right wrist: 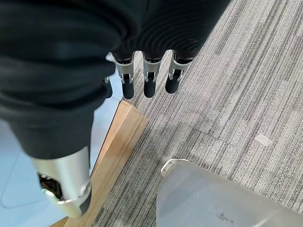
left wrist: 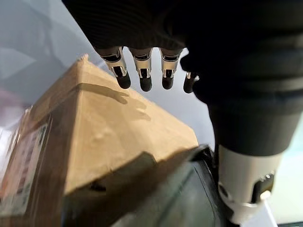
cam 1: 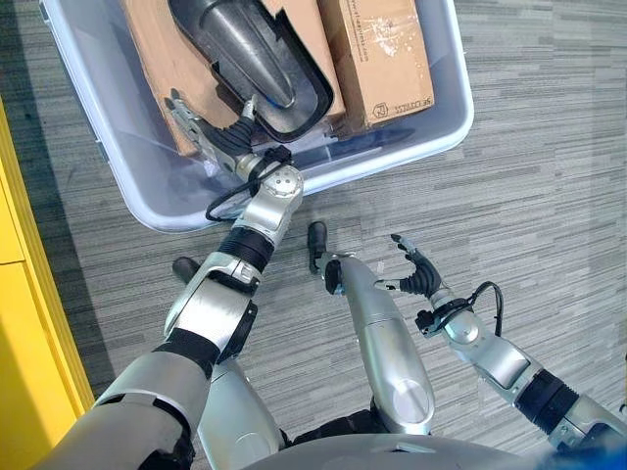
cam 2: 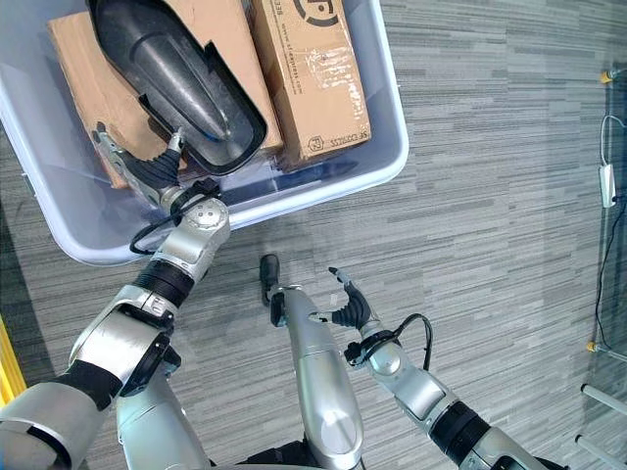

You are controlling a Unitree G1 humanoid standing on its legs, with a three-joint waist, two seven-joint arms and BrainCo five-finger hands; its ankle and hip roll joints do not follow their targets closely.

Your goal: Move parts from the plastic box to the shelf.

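Right hand (cam 1: 416,274) hangs low over the grey carpet (cam 1: 529,186), fingers loosely spread and holding nothing, well apart from the plastic box (cam 1: 446,122). Up ahead, the left hand (cam 1: 211,137) reaches over the box's near wall, fingers straight and apart, tips hovering at a brown cardboard box (cam 1: 157,59) beside the big black moulded part (cam 1: 255,54). That part lies across the cartons, a second carton (cam 1: 377,54) alongside it.
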